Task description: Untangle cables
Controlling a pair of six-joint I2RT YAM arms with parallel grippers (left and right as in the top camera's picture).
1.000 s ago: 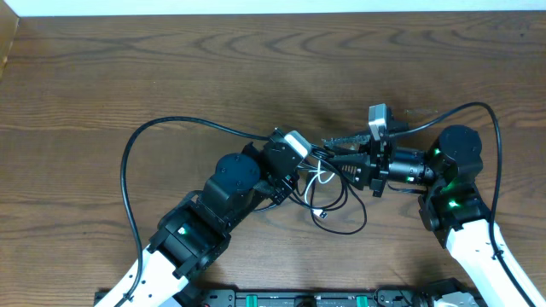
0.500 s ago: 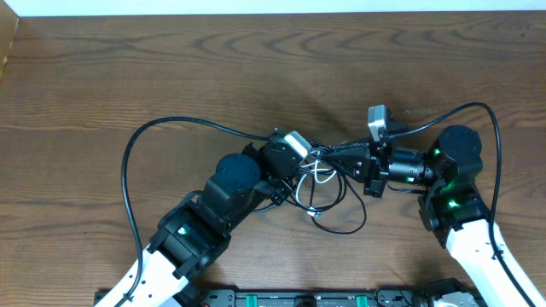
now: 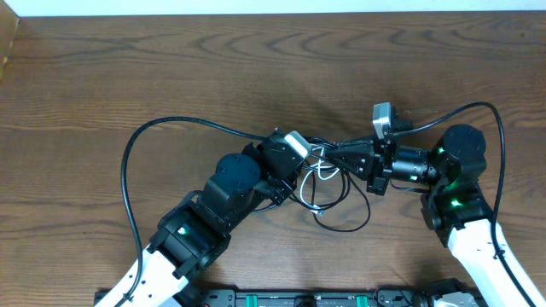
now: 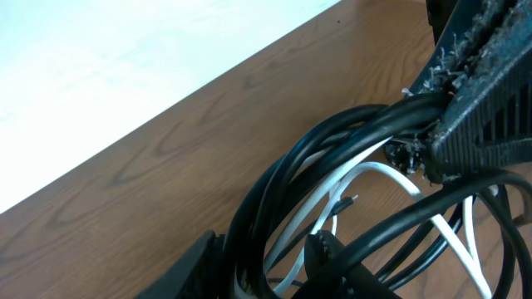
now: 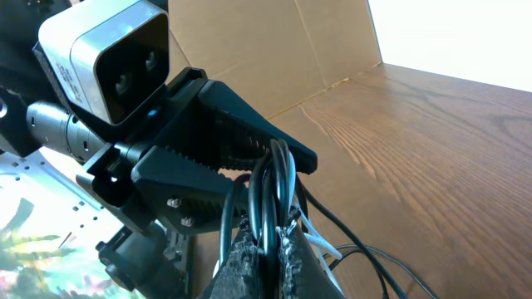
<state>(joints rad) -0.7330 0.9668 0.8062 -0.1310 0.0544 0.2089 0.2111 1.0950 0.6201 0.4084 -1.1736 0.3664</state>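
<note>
No legible text, labels or numbers

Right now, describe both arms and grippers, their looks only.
The left arm and right arm are black at the joints, white lower down, with green lights. A thick black cable loops from each. Grey-white cameras sit on the wrists. The fingers are black, wedge-shaped and toothed.
</note>
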